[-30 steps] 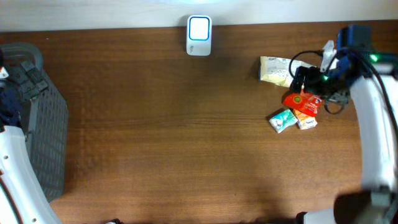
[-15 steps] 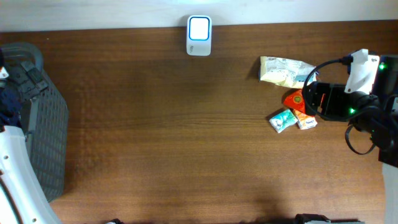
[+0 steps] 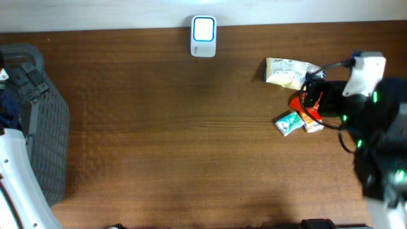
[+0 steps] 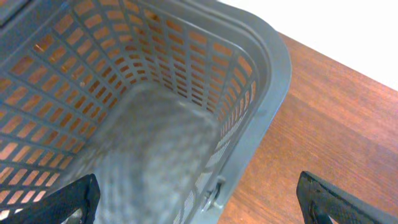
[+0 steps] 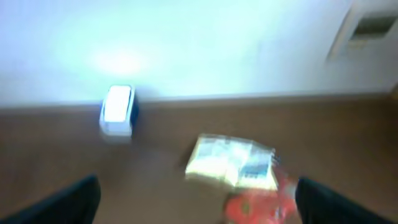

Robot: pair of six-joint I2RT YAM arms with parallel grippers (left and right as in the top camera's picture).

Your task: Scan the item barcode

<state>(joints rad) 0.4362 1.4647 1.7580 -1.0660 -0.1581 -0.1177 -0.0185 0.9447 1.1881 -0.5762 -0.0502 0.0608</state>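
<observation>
Since the earlier overhead frames, my right arm [image 3: 364, 76] has swung round and eased back in over the pile at the right end of the bench [image 3: 191, 159]. None of the packets has shifted. The left arm has stayed parked over the basket [image 3: 44, 133].

The right pincer [image 5: 198, 199] is released, with its fingers spread wide and nothing between them. The left pincer [image 4: 199, 199] is just as wide and also empty, looking down into the grey basket.

I count four items, all lying near the right edge. There is one pale yellow packet [image 3: 286, 71] furthest back and one red pouch [image 3: 304, 105] just in front of it. Two small packets sit at the front, a green-and-white one [image 3: 289, 123] and an orange-and-white one [image 3: 313, 126], touching each other. The red pouch overlaps or touches the orange-and-white one. There is one scanner [image 3: 203, 36], well apart at the back edge with its screen lit, and one basket.

The red pouch sits nearest the pincer, so I take it as the likely pick. The wrist view is smeared, though, and I can't tell exactly which packet the fingers line up with. It looks light, soft and crinkly, with a film skin that may slip. I'd pinch it across a free edge or seam, away from its neighbours, and firmly enough that it doesn't fold or slide. No barcode is visible yet.
</observation>
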